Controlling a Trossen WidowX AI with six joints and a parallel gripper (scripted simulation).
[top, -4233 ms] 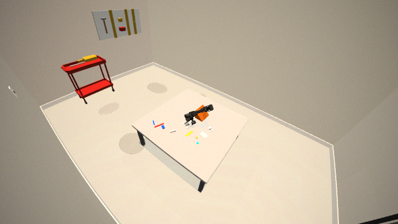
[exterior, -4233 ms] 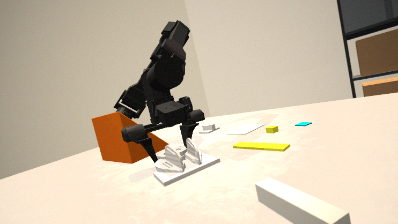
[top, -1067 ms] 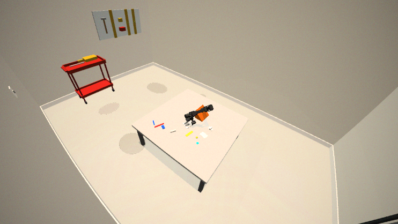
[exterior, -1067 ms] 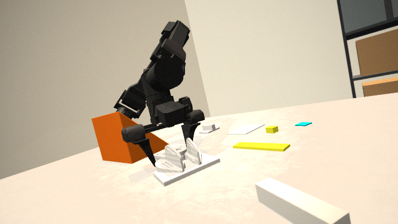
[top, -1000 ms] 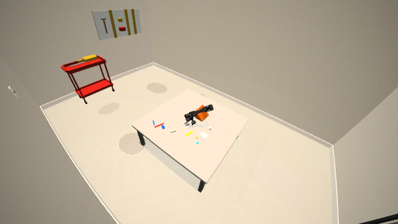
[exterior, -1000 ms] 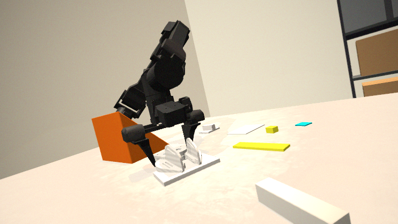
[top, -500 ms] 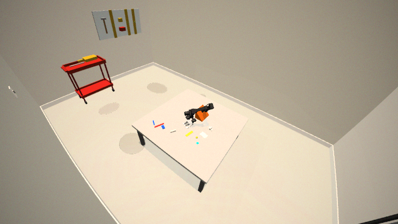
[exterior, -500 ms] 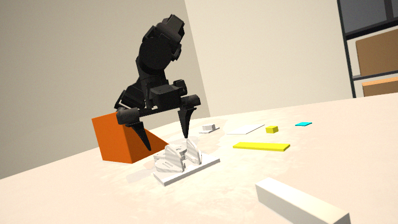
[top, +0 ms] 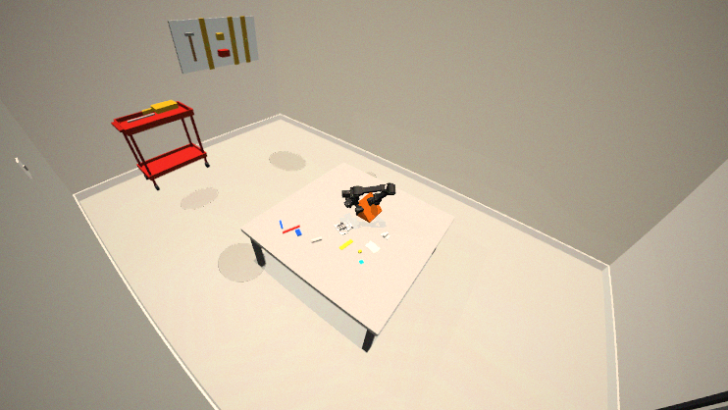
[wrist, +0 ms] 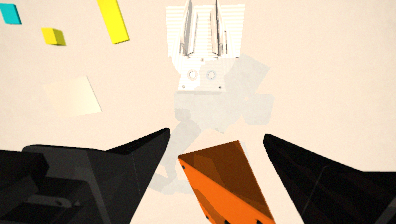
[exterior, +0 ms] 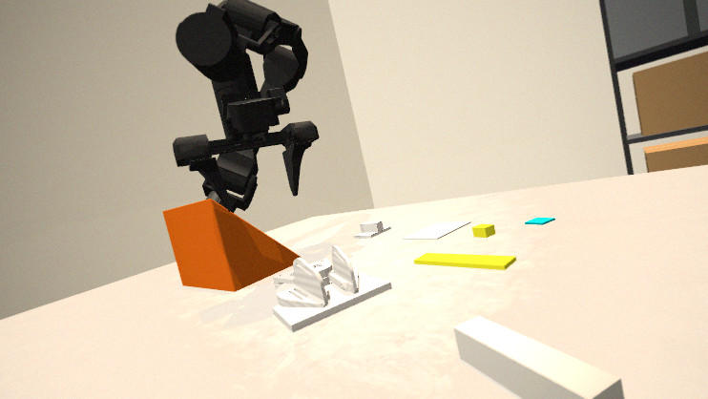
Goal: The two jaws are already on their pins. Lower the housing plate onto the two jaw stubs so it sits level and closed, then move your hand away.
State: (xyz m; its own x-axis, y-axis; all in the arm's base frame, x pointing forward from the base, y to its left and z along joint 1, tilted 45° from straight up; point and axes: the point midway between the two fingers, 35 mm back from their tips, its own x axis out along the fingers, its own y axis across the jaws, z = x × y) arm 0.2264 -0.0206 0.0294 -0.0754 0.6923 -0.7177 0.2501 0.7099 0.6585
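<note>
A white base slab [exterior: 368, 286] [wrist: 173, 30] lies on the table. Two upright white jaws [exterior: 307, 280] [wrist: 218, 32] stand side by side over it. The white housing plate [exterior: 317, 267] [wrist: 202, 84] lies at the rear ends of the jaws. It looks flat, with two round pin spots showing in the wrist view. The jaws partly hide it in the exterior view, so how closely it sits on the stubs cannot be told. My gripper [exterior: 262, 201] [wrist: 215, 134] is wide open and empty. It hangs above and behind the assembly, clear of it.
An orange wedge [top: 367, 216] [exterior: 200, 247] [wrist: 215, 190] stands behind the assembly, below my gripper. A yellow bar [exterior: 465, 261] [wrist: 114, 22], white sheet [exterior: 438, 230] [wrist: 77, 97], yellow block [exterior: 483, 230] [wrist: 52, 36] and cyan tile [exterior: 539, 220] [wrist: 10, 14] lie to one side. A white bar [exterior: 530, 354] lies in front.
</note>
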